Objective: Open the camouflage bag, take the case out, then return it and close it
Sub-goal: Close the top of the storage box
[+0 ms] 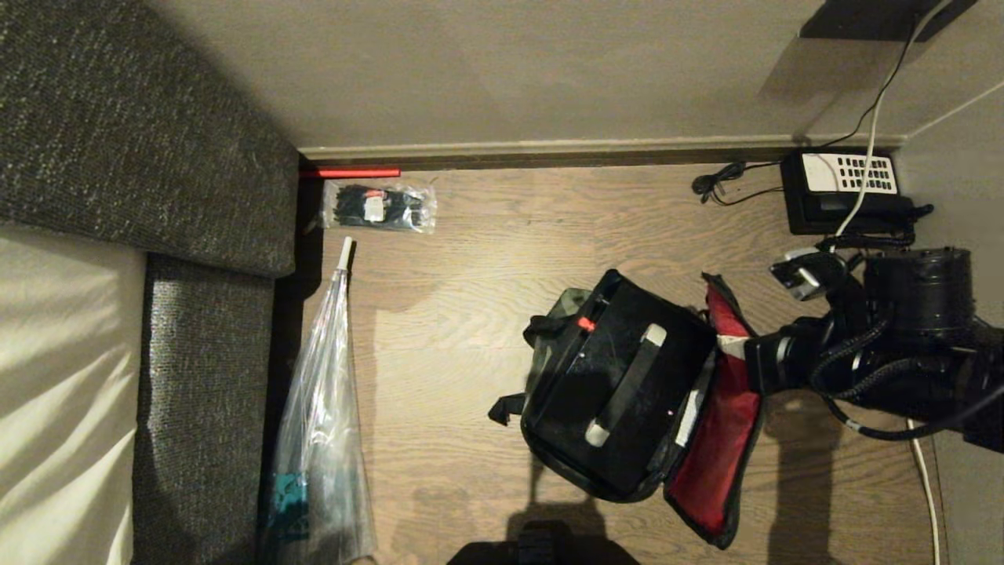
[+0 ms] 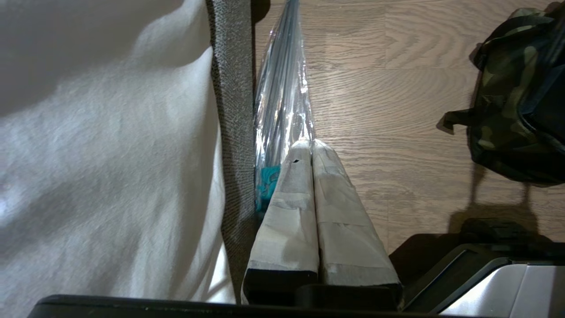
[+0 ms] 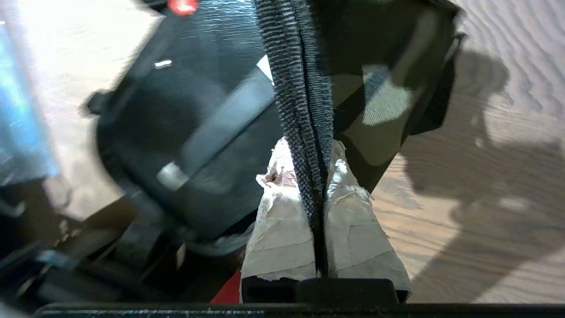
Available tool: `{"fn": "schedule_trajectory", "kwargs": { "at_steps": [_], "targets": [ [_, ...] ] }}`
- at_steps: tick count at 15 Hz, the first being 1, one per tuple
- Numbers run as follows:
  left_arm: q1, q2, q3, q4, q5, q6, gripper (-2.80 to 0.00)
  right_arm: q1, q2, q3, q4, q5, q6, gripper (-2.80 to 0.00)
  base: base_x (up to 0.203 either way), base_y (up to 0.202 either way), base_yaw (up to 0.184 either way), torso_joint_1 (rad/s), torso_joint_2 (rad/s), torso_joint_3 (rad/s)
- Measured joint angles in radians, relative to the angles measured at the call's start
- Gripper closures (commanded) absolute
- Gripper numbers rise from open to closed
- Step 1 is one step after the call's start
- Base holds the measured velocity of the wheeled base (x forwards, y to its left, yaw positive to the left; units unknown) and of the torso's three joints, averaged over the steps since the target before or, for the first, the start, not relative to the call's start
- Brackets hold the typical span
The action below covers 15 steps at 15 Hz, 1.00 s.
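Observation:
The camouflage bag (image 1: 558, 308) lies unzipped on the wood floor, its lid (image 1: 718, 447) thrown back to the right with the red lining up. Inside rests the case (image 1: 565, 384), black, with its handle (image 1: 627, 384) on pale mounts and a small red button (image 1: 584, 322). My right gripper (image 1: 733, 345) is at the lid's rim. In the right wrist view this gripper (image 3: 309, 150) is shut on a black woven strip (image 3: 300, 66) of the lid's edge, with the case (image 3: 190, 123) to one side and the lid's camouflage face (image 3: 388, 101) to the other. My left gripper (image 2: 311, 143) is parked, shut and empty.
A black desk telephone (image 1: 847, 192) with cables sits by the far wall at the right. A clear packet of black parts (image 1: 380, 206) and a plastic-sleeved umbrella (image 1: 321, 416) lie along the grey sofa (image 1: 157, 157). A white cable (image 1: 925, 471) runs past my right arm.

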Motion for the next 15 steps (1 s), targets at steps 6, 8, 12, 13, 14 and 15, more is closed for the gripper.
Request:
{"fn": "schedule_trajectory", "kwargs": {
  "at_steps": [6, 8, 12, 13, 14, 15],
  "targets": [
    [0.0, 0.0, 0.0, 0.0, 0.0, 0.0, 0.0, -0.012, 0.042, -0.146, 0.005, -0.005, 0.0, 0.0, 0.0, 0.0, 0.0, 0.0, 0.0, 0.0],
    [0.0, 0.0, 0.0, 0.0, 0.0, 0.0, 0.0, -0.012, 0.01, -0.219, 0.027, -0.011, 0.0, 0.0, 0.0, 0.0, 0.0, 0.0, 0.0, 0.0],
    [-0.001, 0.0, 0.0, 0.0, 0.0, 0.0, 0.0, -0.009, -0.11, -0.269, 0.091, -0.006, 0.002, 0.0, 0.0, 0.0, 0.0, 0.0, 0.0, 0.0],
    [0.0, 0.0, 0.0, 0.0, -0.001, 0.0, 0.0, -0.009, -0.135, -0.29, 0.095, -0.002, 0.003, 0.0, 0.0, 0.0, 0.0, 0.0, 0.0, 0.0],
    [0.001, 0.0, 0.0, 0.0, 0.0, 0.0, 0.0, -0.007, -0.154, -0.296, 0.103, 0.001, 0.004, 0.0, 0.0, 0.0, 0.0, 0.0, 0.0, 0.0],
    [0.0, 0.0, 0.0, 0.0, 0.0, 0.0, 0.0, -0.007, -0.163, -0.284, 0.1, 0.002, 0.003, 0.0, 0.0, 0.0, 0.0, 0.0, 0.0, 0.0]
  ]
}}
